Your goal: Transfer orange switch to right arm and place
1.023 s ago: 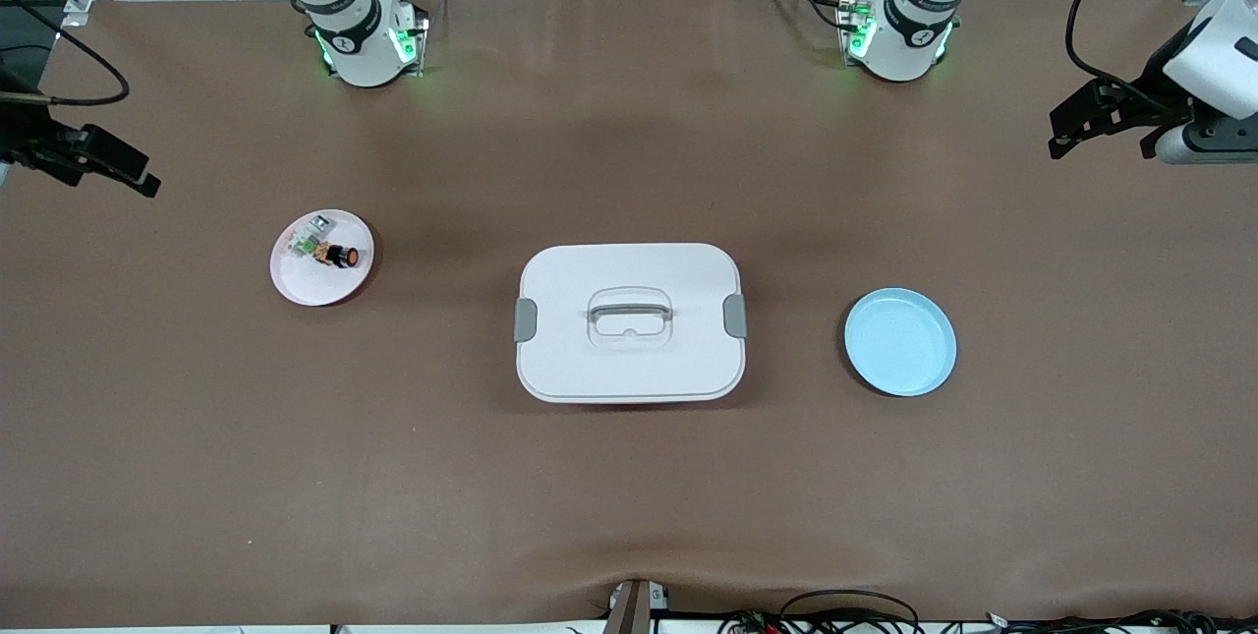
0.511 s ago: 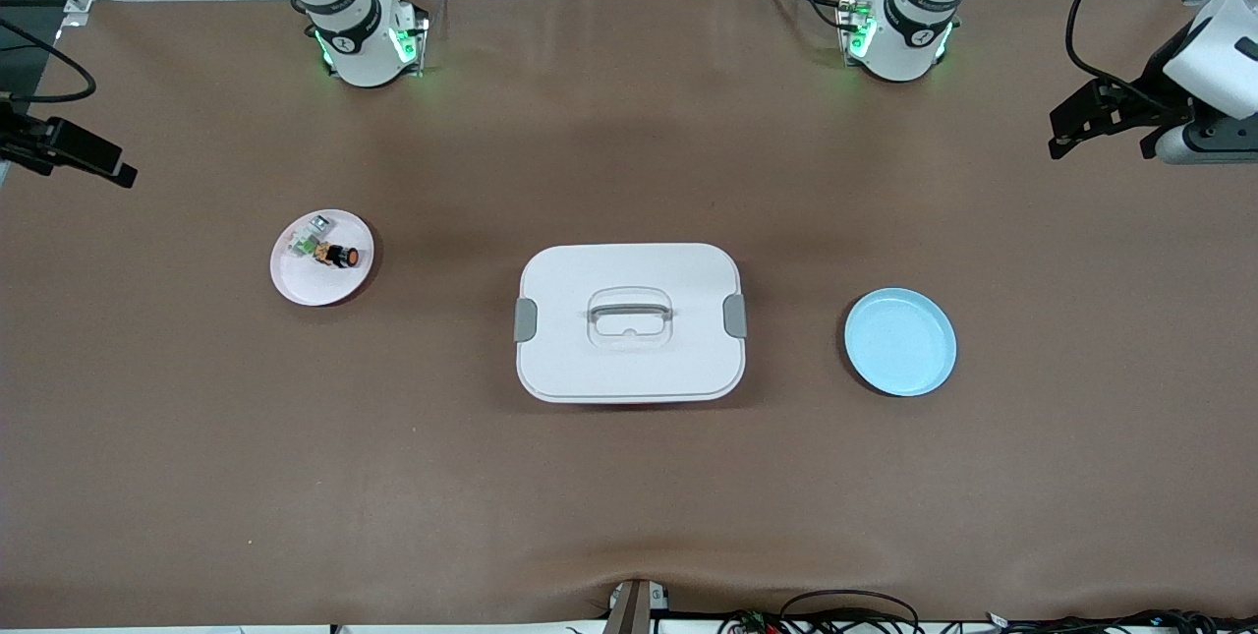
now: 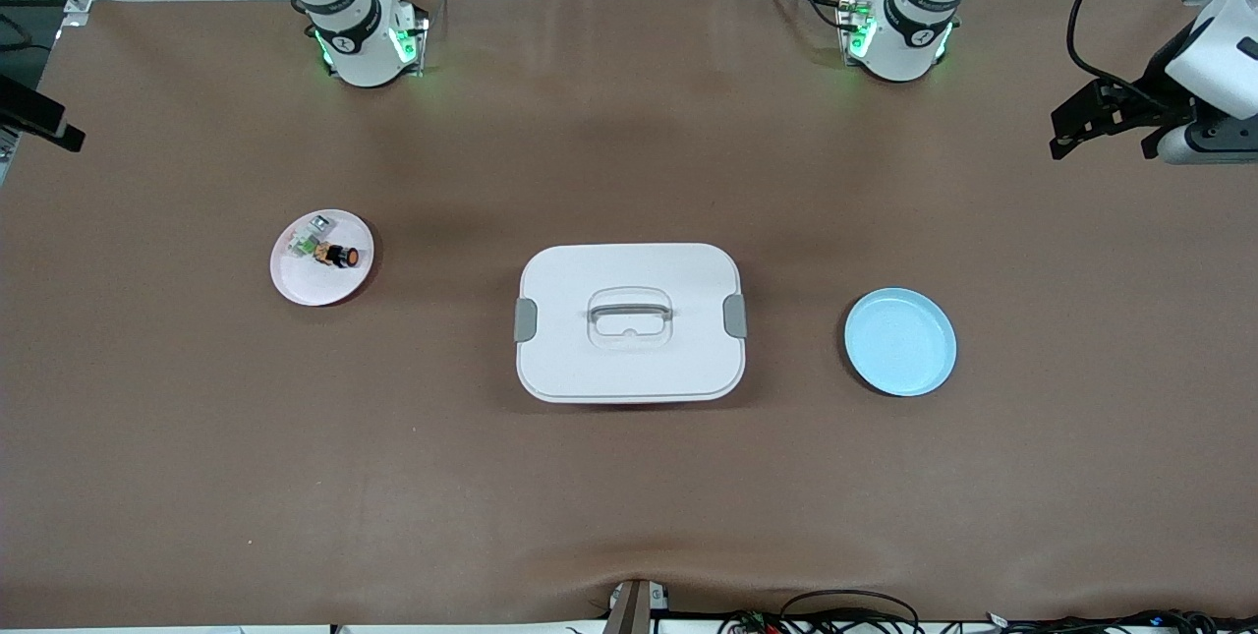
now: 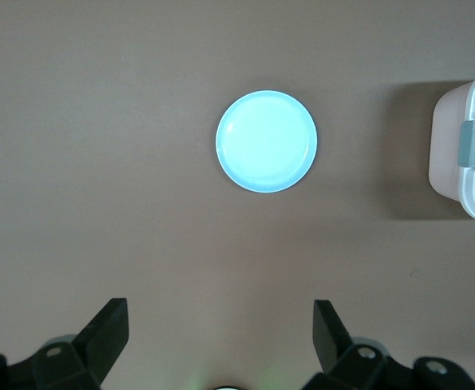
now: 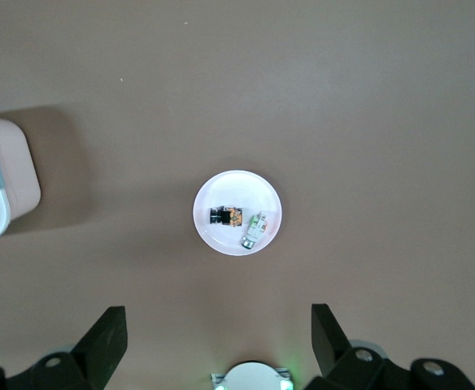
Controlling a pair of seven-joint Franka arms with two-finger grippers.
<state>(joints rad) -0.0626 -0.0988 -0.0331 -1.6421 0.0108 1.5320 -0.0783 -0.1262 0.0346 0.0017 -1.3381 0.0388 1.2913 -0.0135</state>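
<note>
Landmark: we are taking the white lidded box (image 3: 629,321), which is sitting in the middle of the brown surface (image 3: 629,496), as our reference for every place.

Orange switch: we are seeing the orange switch (image 3: 340,256) lying on its side on the pink plate (image 3: 316,282), its orange face turned toward the box; in the right wrist view it (image 5: 225,216) is showing as a black and orange body.

Pink plate: it is resting toward the right arm's end of the surface, well apart from the box and slightly farther from the front camera than the box.

Grey-white and green part: we are seeing it (image 3: 311,239) lying on the same plate, just beside the switch; whether the two are touching we cannot tell.

Blue plate: it (image 3: 900,341) is sitting toward the left arm's end, near the box.

Left gripper: the left gripper (image 4: 220,325) is hanging high over the surface beside the blue plate, out at the left arm's end from the box, fingers (image 4: 107,325) spread wide and grasping nothing.

Right gripper: the right gripper (image 5: 218,329) is hanging high over the right arm's end of the surface beside the pink plate, its fingers (image 5: 329,329) likewise released and empty.
</note>
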